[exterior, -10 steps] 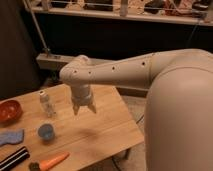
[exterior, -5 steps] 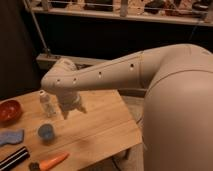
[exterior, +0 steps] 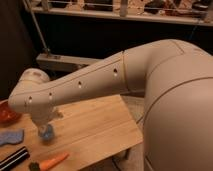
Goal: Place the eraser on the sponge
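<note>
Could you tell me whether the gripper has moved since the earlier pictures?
Yes: the gripper has swung left and now hangs high above the table, in line with the blue cup in the view.

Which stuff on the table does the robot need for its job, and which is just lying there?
Needed: eraser, sponge, and the pincer, hanging high above the table.
Just lying about: blue cup, carrot, red bowl.
</note>
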Robot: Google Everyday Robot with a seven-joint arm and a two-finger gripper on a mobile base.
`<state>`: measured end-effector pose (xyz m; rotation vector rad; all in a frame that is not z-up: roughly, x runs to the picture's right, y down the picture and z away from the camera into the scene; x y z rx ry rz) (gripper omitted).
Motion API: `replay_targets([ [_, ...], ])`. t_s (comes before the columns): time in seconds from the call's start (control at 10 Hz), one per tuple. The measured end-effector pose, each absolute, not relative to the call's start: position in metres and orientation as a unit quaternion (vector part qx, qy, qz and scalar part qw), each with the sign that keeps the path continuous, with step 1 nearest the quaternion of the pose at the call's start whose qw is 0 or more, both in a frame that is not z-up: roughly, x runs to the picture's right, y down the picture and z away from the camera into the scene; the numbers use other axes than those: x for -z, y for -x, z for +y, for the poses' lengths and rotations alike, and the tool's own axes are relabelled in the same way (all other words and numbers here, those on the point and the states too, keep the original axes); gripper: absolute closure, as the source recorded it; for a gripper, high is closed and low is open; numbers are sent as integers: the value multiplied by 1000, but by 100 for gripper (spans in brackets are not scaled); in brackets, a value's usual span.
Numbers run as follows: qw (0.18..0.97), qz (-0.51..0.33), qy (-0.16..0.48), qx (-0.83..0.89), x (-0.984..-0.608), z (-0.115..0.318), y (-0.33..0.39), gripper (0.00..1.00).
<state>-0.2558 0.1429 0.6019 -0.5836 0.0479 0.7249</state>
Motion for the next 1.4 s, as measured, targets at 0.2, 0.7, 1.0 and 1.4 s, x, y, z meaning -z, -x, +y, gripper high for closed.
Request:
replay_targets([
  [0.2,911,-9,293,-290,-584,155,274,35],
  [0.7,920,-74,286,-259,-574,147,291,35],
  [1.0,927,-207,279,-141,-545,164,354,35],
  [1.4,900,-313,302,-30,-536,204,396,35],
])
